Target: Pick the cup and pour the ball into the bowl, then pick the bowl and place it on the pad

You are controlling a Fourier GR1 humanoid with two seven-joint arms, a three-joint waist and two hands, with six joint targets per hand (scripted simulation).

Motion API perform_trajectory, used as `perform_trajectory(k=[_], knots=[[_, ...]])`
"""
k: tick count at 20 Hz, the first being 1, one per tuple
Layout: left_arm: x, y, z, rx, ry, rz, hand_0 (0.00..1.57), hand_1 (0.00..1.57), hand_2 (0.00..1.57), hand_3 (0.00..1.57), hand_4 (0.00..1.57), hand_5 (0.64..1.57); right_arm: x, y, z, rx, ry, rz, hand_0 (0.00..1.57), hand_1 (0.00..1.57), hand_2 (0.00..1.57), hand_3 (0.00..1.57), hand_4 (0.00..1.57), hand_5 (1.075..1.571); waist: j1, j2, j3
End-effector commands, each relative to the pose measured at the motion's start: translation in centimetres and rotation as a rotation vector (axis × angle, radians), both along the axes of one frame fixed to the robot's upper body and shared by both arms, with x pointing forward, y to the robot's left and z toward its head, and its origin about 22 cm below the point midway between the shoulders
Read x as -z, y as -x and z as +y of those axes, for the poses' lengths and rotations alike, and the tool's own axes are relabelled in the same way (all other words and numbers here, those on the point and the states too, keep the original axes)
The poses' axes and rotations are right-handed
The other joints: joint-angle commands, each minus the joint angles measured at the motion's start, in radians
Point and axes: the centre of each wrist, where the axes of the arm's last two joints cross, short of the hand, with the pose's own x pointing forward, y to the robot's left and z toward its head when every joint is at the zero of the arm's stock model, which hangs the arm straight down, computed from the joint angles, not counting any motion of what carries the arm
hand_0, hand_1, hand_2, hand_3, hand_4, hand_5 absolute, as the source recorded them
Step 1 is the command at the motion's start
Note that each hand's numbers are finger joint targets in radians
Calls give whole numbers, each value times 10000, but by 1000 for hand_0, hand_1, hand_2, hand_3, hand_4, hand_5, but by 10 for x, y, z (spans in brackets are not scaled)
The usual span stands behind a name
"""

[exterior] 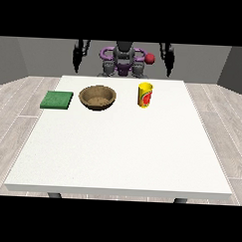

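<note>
so we see both hands raised behind the table's far edge, the hand at the view's left (76, 61) and the hand at the view's right (169, 64), holding nothing, and we cannot tell how their fingers lie. out on the white table (121, 158) the yellow cup (145, 95) stands upright right of centre near the far edge. the brown bowl (97, 97) sits well left of it, the green pad (57, 100) just beyond at the table's left edge; we see the red ball behind the far edge, near the hand at the view's right.
</note>
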Motion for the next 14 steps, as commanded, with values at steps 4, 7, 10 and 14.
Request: perform_trajectory(k=[4, 7, 10, 14], knots=[[-27, -3, 5, 9, -133, -296, 0, 0, 0, 0, 664, 1566, -24, -1, -8, -26, 265, -128, 0, 0, 0, 0, 875, 1533, 9, -2249, -4], [-33, 0, -20, -428, 2091, 833, 0, 0, 0, 0, 664, 1566, -23, 15, -1, -34, -1334, 1220, 0, 0, 0, 0, 875, 1533, -590, -3826, 24], [-43, 8, -36, -401, 2543, 2072, 0, 0, 0, 0, 634, 1564, -37, 18, 5, 230, -1765, 2302, 0, 0, 0, 0, 860, 1530, -456, -4350, 24], [-77, 8, -51, -490, 2476, 1298, 0, 0, 0, 0, 601, 1563, -91, 6, 6, 277, -1575, 1347, 0, 0, 0, 0, 823, 1528, -315, -3297, 22]])
